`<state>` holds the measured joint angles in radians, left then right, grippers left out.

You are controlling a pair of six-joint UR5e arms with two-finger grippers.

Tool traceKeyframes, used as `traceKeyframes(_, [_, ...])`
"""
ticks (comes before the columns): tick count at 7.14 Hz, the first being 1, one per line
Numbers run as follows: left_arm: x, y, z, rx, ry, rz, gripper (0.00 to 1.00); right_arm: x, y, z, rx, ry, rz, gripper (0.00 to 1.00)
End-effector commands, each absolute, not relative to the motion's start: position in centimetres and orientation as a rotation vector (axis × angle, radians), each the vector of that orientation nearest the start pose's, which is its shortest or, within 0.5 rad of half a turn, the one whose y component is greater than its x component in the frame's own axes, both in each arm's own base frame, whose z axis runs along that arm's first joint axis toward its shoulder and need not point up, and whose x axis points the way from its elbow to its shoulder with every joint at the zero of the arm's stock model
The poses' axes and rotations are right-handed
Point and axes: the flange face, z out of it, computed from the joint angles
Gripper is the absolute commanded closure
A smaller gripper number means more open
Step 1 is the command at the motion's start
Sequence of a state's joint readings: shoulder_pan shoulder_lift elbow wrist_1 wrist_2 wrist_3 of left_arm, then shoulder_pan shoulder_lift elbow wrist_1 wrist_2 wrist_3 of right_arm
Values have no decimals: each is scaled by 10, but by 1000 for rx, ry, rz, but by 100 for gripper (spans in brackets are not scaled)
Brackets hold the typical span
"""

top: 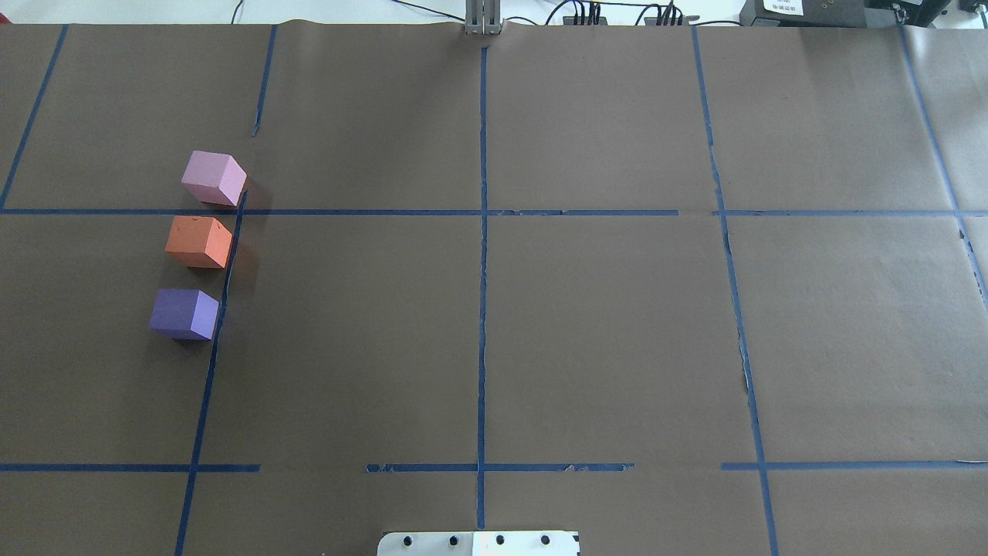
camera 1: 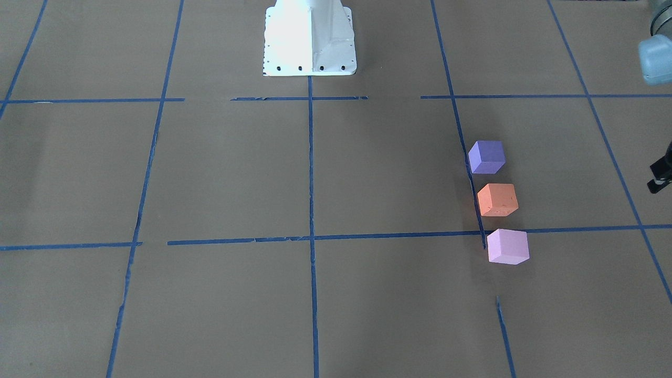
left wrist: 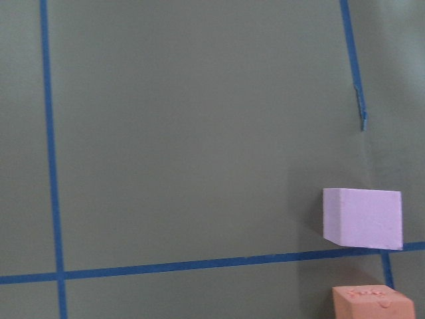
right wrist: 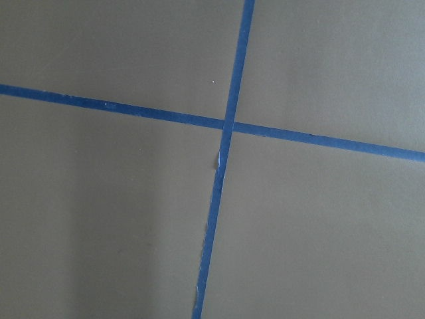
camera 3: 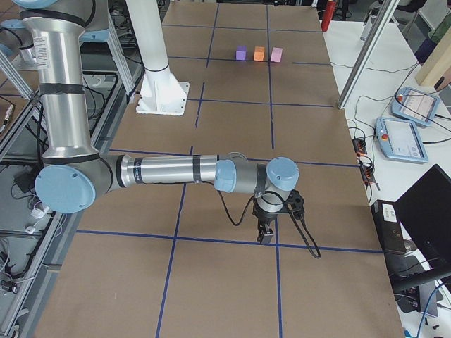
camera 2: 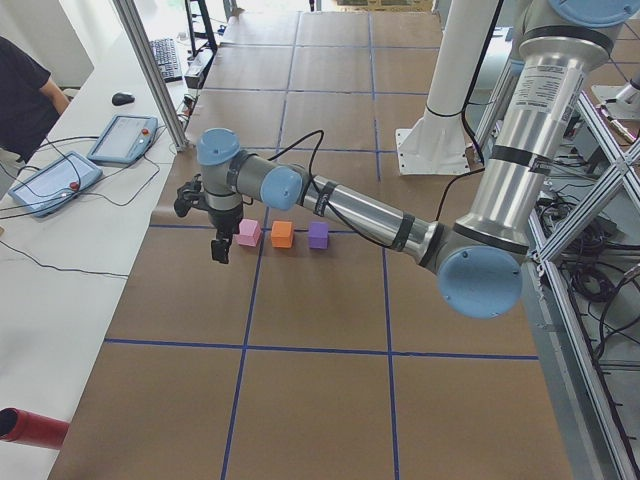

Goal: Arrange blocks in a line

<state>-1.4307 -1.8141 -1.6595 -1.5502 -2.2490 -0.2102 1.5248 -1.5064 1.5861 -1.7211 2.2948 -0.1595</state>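
Observation:
Three cubes stand in a straight row on the brown paper along a blue tape line: the blue-purple block (camera 1: 486,157), the orange block (camera 1: 497,200) and the pale pink block (camera 1: 507,246). The overhead view shows them at its left: pink (top: 214,177), orange (top: 198,242), blue-purple (top: 184,313). The left wrist view shows the pink block (left wrist: 362,218) and the orange block's top (left wrist: 372,302). My left gripper (camera 2: 219,250) hangs above the table just beyond the pink block (camera 2: 249,233), touching nothing; I cannot tell whether it is open. My right gripper (camera 3: 266,234) hovers far from the blocks; I cannot tell its state.
The white robot base (camera 1: 310,42) stands at the table's middle near the robot's edge. Blue tape lines (top: 482,309) grid the paper. Teach pendants (camera 2: 50,182) and an operator (camera 2: 25,95) are at the table's far side. A red cylinder (camera 2: 30,428) lies at the corner.

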Motion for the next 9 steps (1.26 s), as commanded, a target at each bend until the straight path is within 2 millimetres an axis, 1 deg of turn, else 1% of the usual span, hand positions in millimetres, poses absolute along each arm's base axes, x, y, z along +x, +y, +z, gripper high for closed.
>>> traceKeyframes(1, [-79,-575,571,135,694,-31,0,44,-515,637,-26,-727,-171,0])
traceKeyframes(2, [-71,-576,600,106,779,-29,0,44,-515,637,-26,-727,-171,0])
traceKeyframes(3, [-86,-567,608,112,798,-56,0,44,-515,637,-26,-727,-171,0])
traceKeyframes(4, [-92,-559,618,97,804,-76,0,44,-515,637,-26,-727,-171,0])
traceKeyframes(5, [-107,-548,623,102,790,-97,0,44,-515,637,-26,-727,-171,0])
traceKeyframes(6, [-106,-501,636,97,791,-89,0,44,-515,637,-26,-727,-171,0])
traceKeyframes(7, [-106,-472,625,119,789,-79,0,44,-515,637,-26,-727,-171,0])
traceKeyframes(8, [-103,-442,634,100,796,-86,0,44,-515,637,-26,-727,-171,0])
traceKeyframes(9, [-104,-437,634,99,790,-89,0,44,-515,637,-26,-727,-171,0])
